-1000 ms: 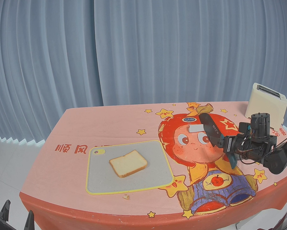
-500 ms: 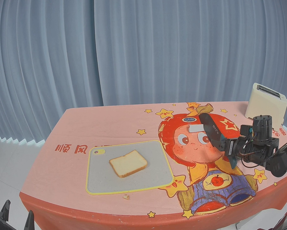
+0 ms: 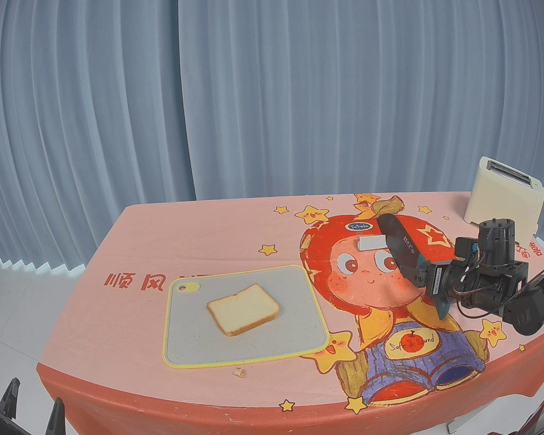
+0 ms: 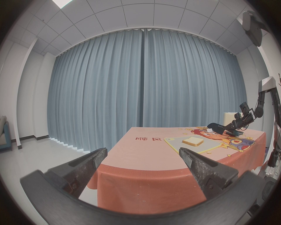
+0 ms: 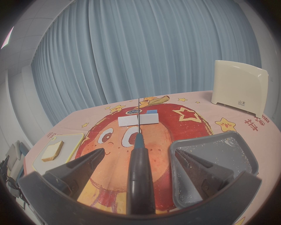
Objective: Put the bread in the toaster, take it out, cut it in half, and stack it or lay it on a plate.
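Note:
A slice of bread (image 3: 244, 309) lies flat on the grey, yellow-rimmed cutting board (image 3: 187, 342) at the table's front left. The cream toaster (image 3: 505, 201) stands at the far right corner. A dark knife (image 3: 400, 246) stands on edge, its blade between small white blocks (image 5: 128, 120). My right gripper (image 3: 431, 277) is open, one finger on each side of the knife handle (image 5: 140, 175) with a gap on both sides. A grey plate-like tray (image 5: 234, 164) sits just beside that gripper. My left gripper (image 4: 143, 152) is open and holds nothing, off the table's front left corner.
The table wears a pink cloth with a cartoon print. A small crumb (image 3: 238, 372) lies near the front edge, below the board. Blue curtains hang behind the table. Open cloth lies between the board and the knife.
My right gripper has drawn back a little to the right along the knife handle, then held still. The knife, the bread and the left arm have not moved.

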You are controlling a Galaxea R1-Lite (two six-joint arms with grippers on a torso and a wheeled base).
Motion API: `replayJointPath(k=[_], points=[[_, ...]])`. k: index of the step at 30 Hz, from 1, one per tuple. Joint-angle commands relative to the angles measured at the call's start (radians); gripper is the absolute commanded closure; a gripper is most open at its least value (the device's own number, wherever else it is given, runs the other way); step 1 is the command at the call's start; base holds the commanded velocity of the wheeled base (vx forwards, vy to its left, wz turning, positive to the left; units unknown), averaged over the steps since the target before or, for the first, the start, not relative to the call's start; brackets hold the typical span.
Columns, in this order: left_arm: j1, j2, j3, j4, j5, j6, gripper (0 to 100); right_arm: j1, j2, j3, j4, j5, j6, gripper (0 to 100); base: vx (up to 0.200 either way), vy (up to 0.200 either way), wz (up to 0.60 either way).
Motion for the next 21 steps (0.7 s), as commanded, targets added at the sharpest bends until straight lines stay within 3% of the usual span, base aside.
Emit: replayJointPath(k=[1,3,4,21], points=[[0.0,-0.004,0.018,0.0,0.0,0.0,0,0.0,0.002,0.0,0.0,0.0,0.0,0,0.0,0.0,0.0],[0.0,-0.004,0.018,0.0,0.0,0.0,0,0.002,0.002,0.0,0.0,0.0,0.0,0,0.0,0.0,0.0],[0.0,-0.004,0.018,0.0,0.0,0.0,0,0.002,0.002,0.002,0.0,0.0,0.0,100,0.0,0.0,0.0],[0.0,-0.004,0.018,-0.001,0.0,0.0,0,0.016,0.002,0.009,-0.009,-0.002,0.002,100,0.0,0.0,0.0]])
